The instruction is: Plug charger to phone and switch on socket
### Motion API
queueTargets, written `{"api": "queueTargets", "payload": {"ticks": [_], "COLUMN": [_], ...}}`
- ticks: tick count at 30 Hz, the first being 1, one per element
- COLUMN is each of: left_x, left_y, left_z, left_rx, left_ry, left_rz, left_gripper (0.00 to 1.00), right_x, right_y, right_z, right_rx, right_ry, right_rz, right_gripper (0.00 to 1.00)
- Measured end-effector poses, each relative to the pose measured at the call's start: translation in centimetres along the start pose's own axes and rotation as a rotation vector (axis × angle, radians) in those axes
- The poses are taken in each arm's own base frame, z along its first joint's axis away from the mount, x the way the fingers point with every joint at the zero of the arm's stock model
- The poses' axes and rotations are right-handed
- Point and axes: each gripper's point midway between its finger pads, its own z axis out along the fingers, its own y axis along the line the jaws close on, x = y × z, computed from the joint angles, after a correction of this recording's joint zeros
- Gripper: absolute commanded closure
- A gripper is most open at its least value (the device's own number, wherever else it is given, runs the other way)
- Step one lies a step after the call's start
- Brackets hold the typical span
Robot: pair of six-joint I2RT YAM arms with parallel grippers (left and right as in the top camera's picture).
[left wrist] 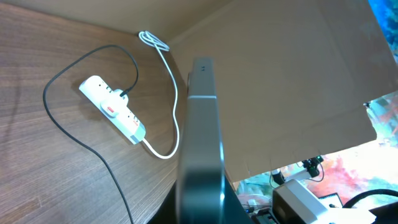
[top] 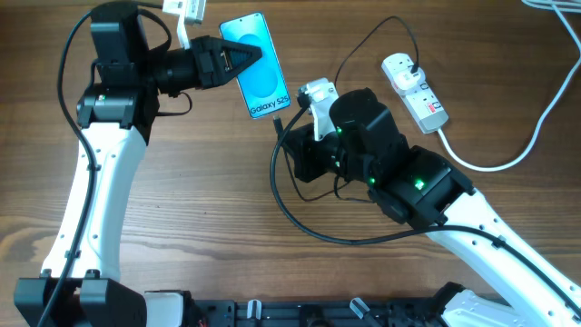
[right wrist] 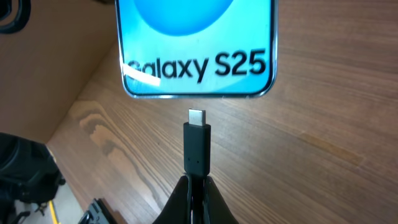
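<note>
The left hand [top: 238, 60] is clamped tight on the slim, silver-framed smartphone [top: 258, 71] with its teal lit screen. The right hand [right wrist: 198, 190] pinches the small black charger plug [right wrist: 196, 144], whose metal tip is just short of the phone's bottom edge. If the tip is slightly off-line, it could jam against the frame and twist the phone in its grip. The white elongated power strip [top: 415, 89] lies well apart on the wooden worktop [top: 200, 182].

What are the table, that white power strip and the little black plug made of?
The table looks like wood or wood-look laminate: brown streaky grain, matte. The power strip seems smooth white plastic. The plug looks like matte black plastic with a silvery metal tip.
</note>
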Motion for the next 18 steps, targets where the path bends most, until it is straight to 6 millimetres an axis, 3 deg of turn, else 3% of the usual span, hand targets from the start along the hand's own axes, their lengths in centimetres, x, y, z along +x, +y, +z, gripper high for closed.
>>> {"api": "queueTargets", "payload": {"ticks": [12,18], "left_x": [0.2,0.2], "left_y": [0.1,0.1], "left_z": [0.0,0.0], "left_rx": [-0.004,-0.004], "left_ry": [0.006,0.006], "left_rz": [-0.017,-0.016], "left_gripper": [0.96,0.96], "right_x": [-0.2,0.3], "right_y": [-0.1,-0.4], "right_z": [0.0,1.0], "right_rx": [0.008,0.009], "right_ry": [-0.01,0.018], "right_rz": [0.0,0.011], "right_gripper": [0.96,0.96]}}
